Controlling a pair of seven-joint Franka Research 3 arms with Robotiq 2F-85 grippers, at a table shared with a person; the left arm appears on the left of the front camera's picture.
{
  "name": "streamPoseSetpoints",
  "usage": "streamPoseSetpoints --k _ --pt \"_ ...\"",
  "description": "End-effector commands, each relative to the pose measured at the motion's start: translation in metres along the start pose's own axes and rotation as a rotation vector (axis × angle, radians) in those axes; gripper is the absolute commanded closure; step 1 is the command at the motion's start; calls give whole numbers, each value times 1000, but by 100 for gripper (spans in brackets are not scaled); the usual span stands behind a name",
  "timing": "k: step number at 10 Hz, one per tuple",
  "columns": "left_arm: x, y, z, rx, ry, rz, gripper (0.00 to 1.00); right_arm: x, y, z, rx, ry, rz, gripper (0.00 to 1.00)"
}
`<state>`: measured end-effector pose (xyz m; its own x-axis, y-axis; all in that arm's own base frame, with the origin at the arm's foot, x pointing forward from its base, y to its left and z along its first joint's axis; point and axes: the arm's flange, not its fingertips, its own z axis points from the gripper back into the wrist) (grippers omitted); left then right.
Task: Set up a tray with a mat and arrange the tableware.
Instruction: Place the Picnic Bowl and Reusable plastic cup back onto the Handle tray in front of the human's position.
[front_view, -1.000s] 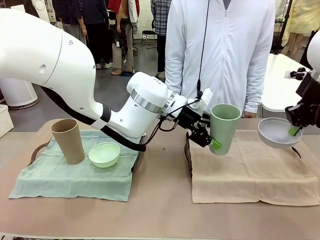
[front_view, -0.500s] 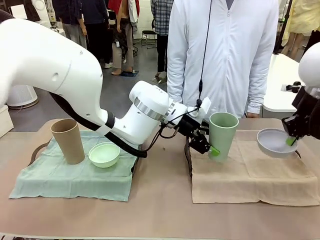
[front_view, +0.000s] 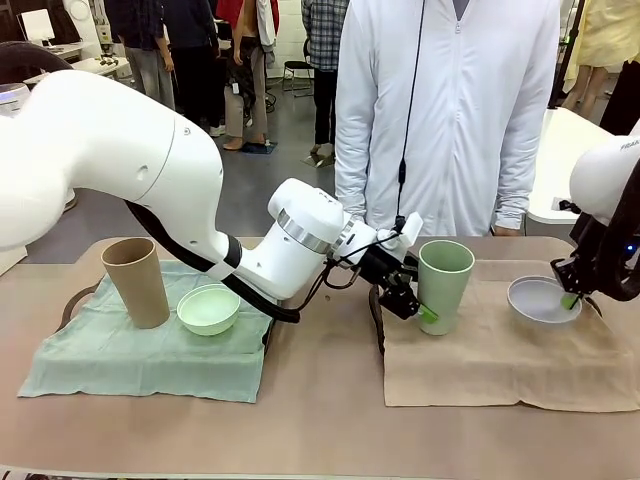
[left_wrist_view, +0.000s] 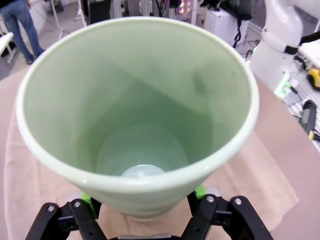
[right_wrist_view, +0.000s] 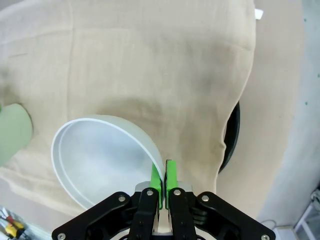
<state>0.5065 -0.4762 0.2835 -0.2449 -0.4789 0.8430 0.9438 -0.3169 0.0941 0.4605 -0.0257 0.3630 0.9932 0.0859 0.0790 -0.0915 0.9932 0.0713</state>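
Pale green cup (front_view: 444, 283) upright in left tool (front_view: 418, 301); right tool (front_view: 570, 300) pinches white bowl (front_view: 541, 299).

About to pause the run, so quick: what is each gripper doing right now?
Left gripper: closed around the pale green cup, holding it.
Right gripper: shut on the rim of the white bowl.

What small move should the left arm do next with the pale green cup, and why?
Probably open the left claw and back away. The pale green cup stands upright on the tan mat and appears to rest there, while the claw clamps its lower wall, so letting go seems the natural step.
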Motion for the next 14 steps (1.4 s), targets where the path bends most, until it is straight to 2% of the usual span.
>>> streamPoseSetpoints --k 1,2,3,4,5,6,7,8,9,10,11,12,13,14 --pt "6 2 -2 2 -2 -37 19 2 -3 -17 11 -20 4 95" --pt "6 2 -2 -4 -2 -41 19 5 -5 -22 12 -19 -2 95" --pt "5 1 -3 -6 -7 -43 12 5 -4 -23 17 -12 7 95" --pt "4 0 -3 -10 -10 -45 0 4 -4 -21 34 -9 18 35" --pt "6 -2 -3 -8 -11 -44 0 3 -4 -16 36 -12 9 35" --pt "8 -3 0 -4 -7 -28 0 1 -2 -8 22 -15 14 0" --pt "8 -6 3 -15 9 -12 0 -2 0 0 29 -15 18 71" --pt "6 -6 8 -16 57 33 0 -7 3 12 24 -24 25 0" --pt "3 -8 14 6 74 107 0 -15 5 28 32 -28 28 51" --pt "1 -10 22 17 81 169 0 -19 4 37 53 -36 21 0" --pt "-1 -13 30 30 92 238 0 -26 1 50 69 -53 16 31" --pt "-2 -15 38 43 109 289 0 -32 -1 62 83 -65 12 0" --pt "1 -20 47 47 113 344 0 -40 -3 73 92 -58 -5 0" --pt "12 -32 60 56 144 458 0 -53 -6 90 80 -8 -63 0"
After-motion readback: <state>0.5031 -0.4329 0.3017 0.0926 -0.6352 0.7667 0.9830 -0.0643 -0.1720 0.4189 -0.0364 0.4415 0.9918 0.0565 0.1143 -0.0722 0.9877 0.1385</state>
